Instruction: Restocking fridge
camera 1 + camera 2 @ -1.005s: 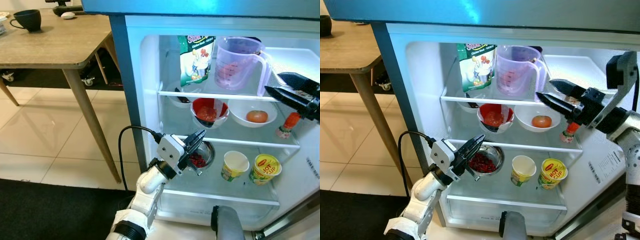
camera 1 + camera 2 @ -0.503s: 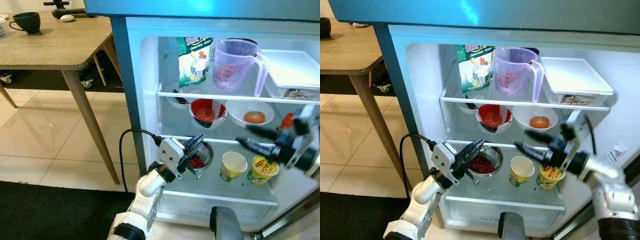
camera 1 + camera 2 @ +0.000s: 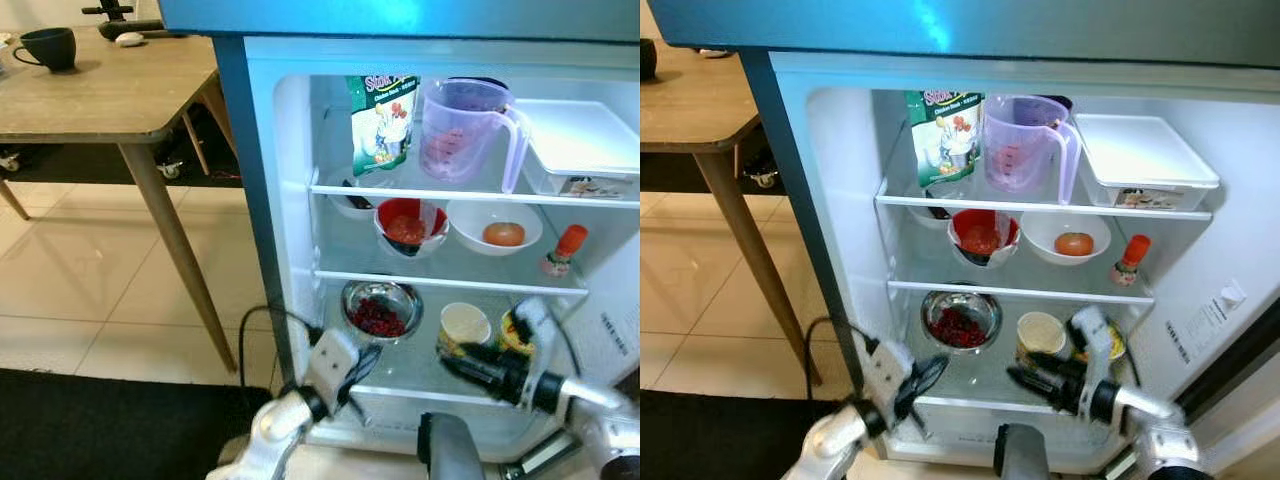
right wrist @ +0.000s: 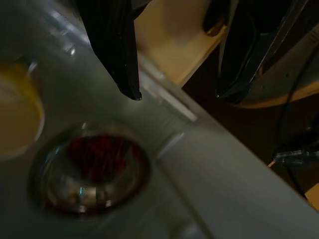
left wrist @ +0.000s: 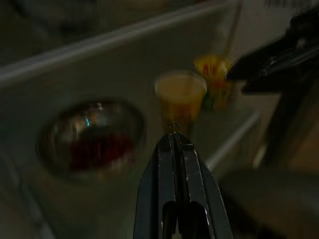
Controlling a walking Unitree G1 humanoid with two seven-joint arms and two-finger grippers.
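Left gripper (image 5: 174, 137): fingers pressed together, holding nothing, low in front of the fridge (image 3: 820, 200) at its bottom edge. Its wrist view looks along the closed fingers at the bottom shelf.

Right gripper (image 3: 1025, 372): fingers spread wide, empty, touching nothing — it hovers over the front of the bottom shelf, just before the paper cup (image 3: 1042, 333). In the right wrist view the two fingertips (image 4: 130, 89) frame a gap with the steel bowl (image 4: 89, 172) beyond.

Bottom shelf: steel bowl of red berries (image 3: 380, 308) at the left, paper cup in the middle, yellow noodle cup (image 5: 215, 74) at the right, partly hidden behind the right arm in the eye views — the left wrist view shows it more fully, though dim and blurred.

Middle shelf: red bowl (image 3: 407, 222), white bowl (image 3: 495, 222) holding a tomato (image 3: 503, 234), small red-capped bottle (image 3: 558, 251).

Top shelf: green pouch (image 3: 381, 118), clear measuring jug (image 3: 463, 128), white lidded box (image 3: 585, 150).

Left of the fridge stands a wooden table (image 3: 100, 95) bearing a dark mug (image 3: 45, 47).
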